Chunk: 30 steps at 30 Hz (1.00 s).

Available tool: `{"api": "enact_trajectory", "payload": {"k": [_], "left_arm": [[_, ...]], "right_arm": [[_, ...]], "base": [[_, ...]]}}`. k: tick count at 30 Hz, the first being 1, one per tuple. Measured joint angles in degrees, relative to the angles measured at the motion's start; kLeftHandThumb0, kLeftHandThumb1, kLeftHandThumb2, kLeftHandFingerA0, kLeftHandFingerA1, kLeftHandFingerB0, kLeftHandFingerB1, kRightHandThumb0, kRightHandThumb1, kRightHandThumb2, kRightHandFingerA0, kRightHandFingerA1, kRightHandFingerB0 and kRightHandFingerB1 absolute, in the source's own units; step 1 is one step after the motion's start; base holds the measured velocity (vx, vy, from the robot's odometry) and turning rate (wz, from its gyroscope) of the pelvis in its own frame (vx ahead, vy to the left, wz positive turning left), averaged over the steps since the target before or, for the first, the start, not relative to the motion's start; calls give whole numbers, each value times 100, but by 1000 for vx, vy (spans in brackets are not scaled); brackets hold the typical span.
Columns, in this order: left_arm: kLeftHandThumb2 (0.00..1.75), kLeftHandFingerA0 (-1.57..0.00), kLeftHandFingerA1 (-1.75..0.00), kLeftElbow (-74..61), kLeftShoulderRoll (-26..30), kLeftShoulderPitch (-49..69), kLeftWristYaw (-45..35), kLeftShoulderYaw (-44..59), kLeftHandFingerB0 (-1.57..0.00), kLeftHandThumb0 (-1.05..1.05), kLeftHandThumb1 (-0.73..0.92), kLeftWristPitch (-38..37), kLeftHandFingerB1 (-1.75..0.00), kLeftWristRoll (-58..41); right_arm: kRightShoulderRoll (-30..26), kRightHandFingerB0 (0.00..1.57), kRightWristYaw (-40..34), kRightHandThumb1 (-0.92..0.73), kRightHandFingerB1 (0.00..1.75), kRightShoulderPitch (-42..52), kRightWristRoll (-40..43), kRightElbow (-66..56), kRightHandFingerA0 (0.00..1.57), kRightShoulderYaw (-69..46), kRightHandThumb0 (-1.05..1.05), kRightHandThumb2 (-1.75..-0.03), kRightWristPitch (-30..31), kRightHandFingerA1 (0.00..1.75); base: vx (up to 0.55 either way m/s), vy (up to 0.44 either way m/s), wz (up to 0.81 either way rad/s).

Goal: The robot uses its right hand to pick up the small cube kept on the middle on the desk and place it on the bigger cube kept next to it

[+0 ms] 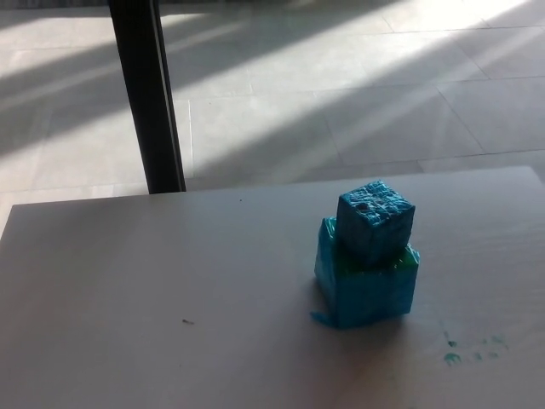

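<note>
Head view, sole view on record. Item one: a small blue cube (375,223), rough-textured with a few dark pits on its top face, sitting on top of the bigger cube (366,285) and touching it, turned slightly so one corner is pointing toward the camera; it is resting toward the rear of the lower block's top, leaving a strip of greenish top surface showing along the right and front edges. Item two: the bigger cube, turquoise-blue with a green-tinted top, standing upright on the desk (170,298) right of centre, a small smear of blue trailing from its lower left corner. Item three: the desk itself, a pale matte surface filling the lower half of the view, carrying a cluster of green paint specks (456,356) near the right front, apart from the stack, and a tiny dark fleck (187,321) left of centre. Item four: a black upright post (149,94) rising behind the desk's far edge at left. Item five: a tiled floor (358,94) beyond, lying under broad diagonal bands of sunlight and shadow. Neither the left nor the right hand is showing, so their finger positions cannot be told.
</note>
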Motion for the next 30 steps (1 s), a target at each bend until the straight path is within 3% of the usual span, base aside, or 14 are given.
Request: {"api": "enact_trajectory", "payload": {"k": [3, 4, 9, 12, 15, 21, 22, 23, 24, 25, 27, 28, 29, 30], "left_arm": [[84, -78, -136, 1, 0, 37, -10, -6, -94, -22, -36, -1, -142, 2], [74, -97, -109, 2, 0, 49, -9, -4, -114, -27, -31, -1, -118, 2], [73, -96, -109, -2, 0, 86, -8, -30, -113, -28, -31, -1, -118, 8], [83, -75, -137, -1, 0, 93, -7, -49, -89, -22, -37, -1, -145, 11], [75, -96, -109, -1, 0, 99, -7, -54, -114, -28, -29, -1, -118, 12], [74, -97, -109, -1, 0, 110, 8, -68, -113, -27, -31, -5, -118, 14], [74, -95, -109, -1, 0, 110, 9, -69, -112, -28, -30, -4, -117, 14], [90, -74, -139, -2, 0, 110, 10, -71, -89, -34, -29, -5, -146, 15], [75, -97, -109, -2, 0, 111, 10, -71, -114, -27, -29, -6, -118, 14], [93, -74, -139, -2, 0, 112, 10, -70, -89, -36, -28, -7, -147, 14], [94, -75, -139, -1, 0, 112, 9, -51, -89, -37, -27, -8, -147, 10], [117, -75, -138, -1, 0, 112, 9, -42, -92, -105, 12, -8, -143, 7], [125, -52, -145, -4, 0, 115, 4, -42, -69, -105, 9, -8, -154, 8], [77, -96, -109, -4, 0, 118, 1, -43, -113, -28, -27, -10, -118, 8]], "right_arm": [[20, 40, -81, -69, 69, 3, 238, 356, 29, 3, -77, -61, 47, 94], [20, 39, -102, -70, 70, 3, 311, 445, 23, -4, -75, -61, 65, 94], [29, 38, -118, -71, 73, -10, 658, 567, 27, -179, -70, -61, 183, 96], [29, 42, -116, -73, 70, -36, 874, 625, 31, -282, -70, -62, 295, 94], [32, 41, -106, -71, 68, -49, 1113, 697, 29, -314, -73, -61, 424, 90], [41, 46, -51, -70, 67, -56, 1516, 708, 41, -89, -75, -60, 637, 103], [43, 45, -49, -51, 69, -54, 1548, 698, 45, -50, -78, -88, 651, 91], [50, 43, -45, -69, 66, -53, 1624, 672, 42, 6, -75, -61, 678, 101], [54, 42, -44, -70, 65, -49, 1672, 651, 40, 43, -74, -62, 694, 98], [54, 43, -44, -70, 66, -40, 1714, 637, 41, 94, -74, -61, 699, 99], [54, 42, -44, -70, 66, -19, 1780, 616, 42, 188, -74, -61, 705, 100], [54, 42, -44, -70, 67, -15, 1810, 613, 39, 215, -74, -61, 711, 99], [54, 45, -44, -51, 69, -6, 1857, 596, 45, 249, -76, -87, 721, 92], [54, 49, -44, -69, 67, 2, 1903, 582, 43, 271, -74, -61, 730, 107]], "base": [[0, 0, 0], [0, 0, 0], [0, 0, 0], [0, 0, 0], [0, 0, 0], [0, 0, 0], [0, 0, 0], [0, 0, 0], [0, 0, 0], [0, 0, 0], [0, 0, 0], [0, 0, 0], [0, 0, 0], [0, 0, 0]]}}
